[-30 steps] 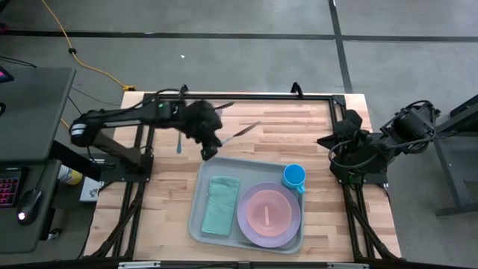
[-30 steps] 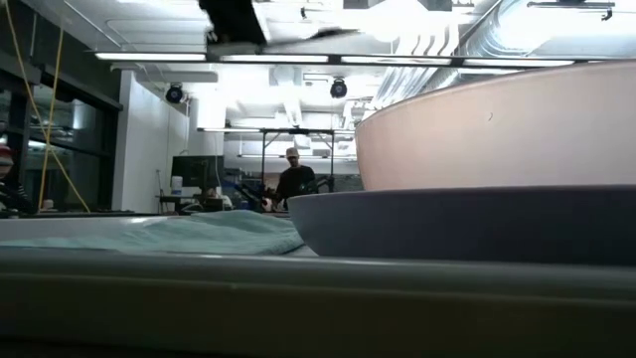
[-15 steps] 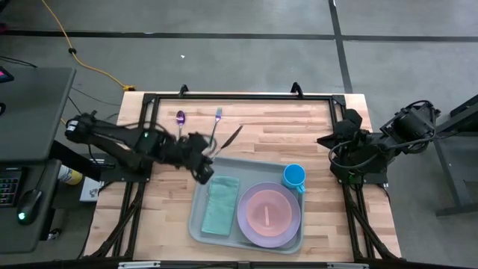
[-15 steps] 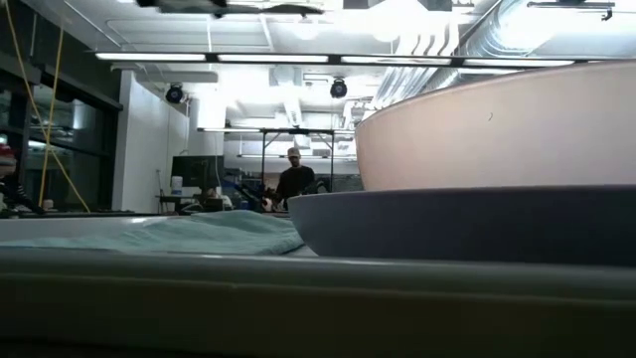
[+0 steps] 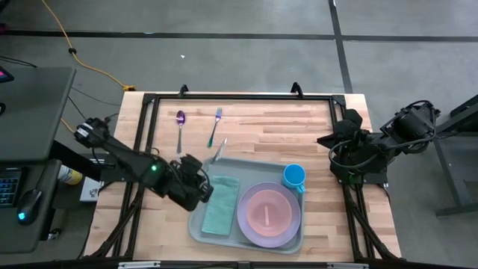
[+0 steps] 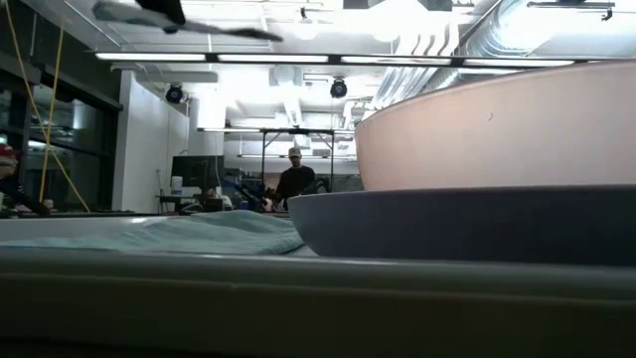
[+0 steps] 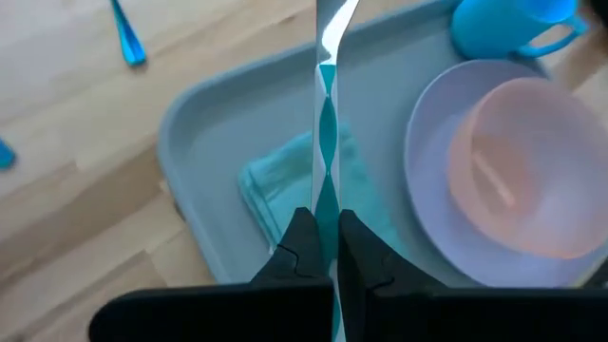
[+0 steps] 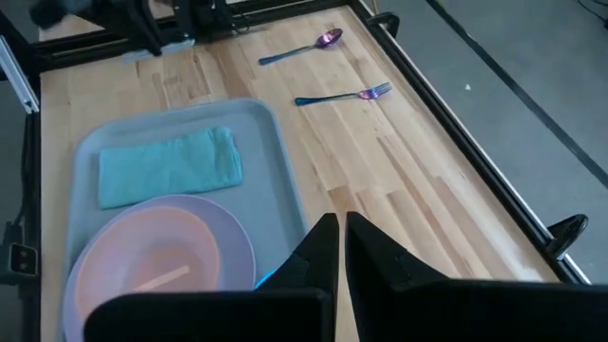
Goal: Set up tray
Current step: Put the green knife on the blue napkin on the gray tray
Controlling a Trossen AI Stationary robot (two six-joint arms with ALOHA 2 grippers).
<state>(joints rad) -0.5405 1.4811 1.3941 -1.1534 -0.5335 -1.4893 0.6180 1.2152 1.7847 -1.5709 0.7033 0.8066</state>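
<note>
The pale grey-green tray [image 5: 200, 224] lies on the table near its near edge. On it are a folded teal napkin [image 5: 220, 203], a lavender plate [image 5: 246, 224] with a pink bowl [image 5: 269, 213] in it, and a blue cup [image 5: 294, 176]. My left gripper [image 5: 205, 176] hovers over the tray's left rim, shut on a shiny knife [image 5: 219, 151]; the left wrist view shows the knife [image 7: 324, 114] above the napkin [image 7: 285, 185]. My right gripper [image 8: 337, 237] is shut and parked at the table's right edge. My left gripper pinches the knife between its two fingers [image 7: 302, 237], with the knife running along the fingers and out past their tips. The part beside the fingers [image 7: 326, 195] is the teal-and-silver patterned handle. The knife is lifted clear above the tray, its free end [image 5: 223, 141] pointing toward the far edge.
A purple-bowled spoon [image 5: 180, 127] and a fork [image 5: 215, 125] lie side by side on bare wood at the far left of the table. A black frame rail [image 5: 239, 97] runs along the far edge. A person stands in the room beyond [image 6: 293, 179].
My left gripper has swept from the far-left part of the table toward the near edge, carrying the knife, and now hangs over the tray's left rim. The knife has turned from pointing right to pointing toward the far edge. The spoon and fork stayed put.
</note>
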